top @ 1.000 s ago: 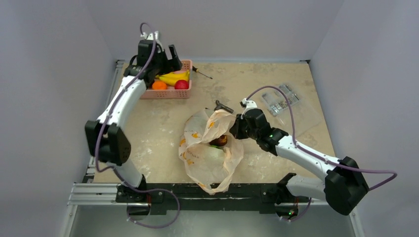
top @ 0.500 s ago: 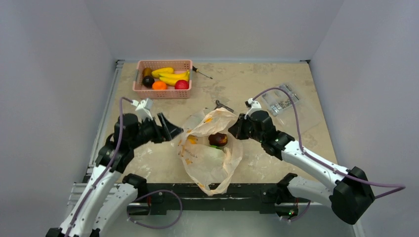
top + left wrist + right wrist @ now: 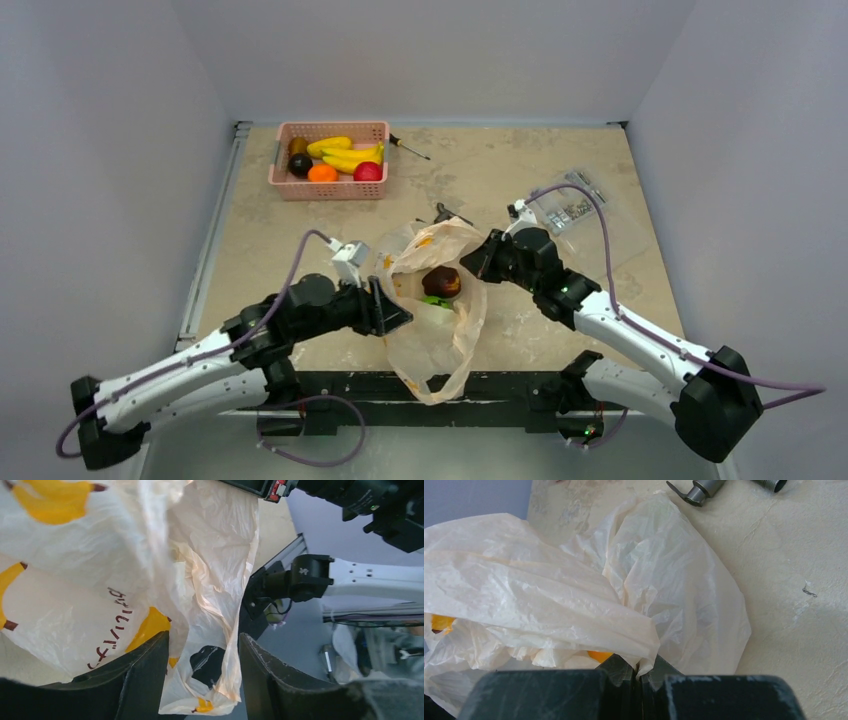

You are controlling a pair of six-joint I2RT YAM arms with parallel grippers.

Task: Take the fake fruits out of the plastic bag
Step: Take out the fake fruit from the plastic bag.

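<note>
The left hand (image 3: 396,309) is well above the desk (image 3: 290,240) with its fingers (image 3: 145,680) apart. The left edge of the bag (image 3: 432,350) hangs in the gap between them, and I cannot tell whether either finger presses the film. Behind this hand and to its left the desk is bare. Well apart from it, toward the far left corner, a basket (image 3: 326,192) holds bananas (image 3: 345,155) and other fruit.

Just right of the left fingertips the bag's mouth gapes upward. A brown fruit (image 3: 441,281) sits in the opening, between the two hands. A sliver of green fruit (image 3: 436,301) shows against its near side. The bag's handle end drapes over the desk's near edge onto the black rail (image 3: 500,385).

The right hand (image 3: 471,262) has its fingers together, clamped on a fold of film at the right rim of the mouth and holding it up off the desk. Just beyond this hand a small grey metal part (image 3: 696,491) lies on the desk beside the bag's far edge. To the right of the hand, bare desk runs out to a clear packet (image 3: 575,208) near the far right side.
</note>
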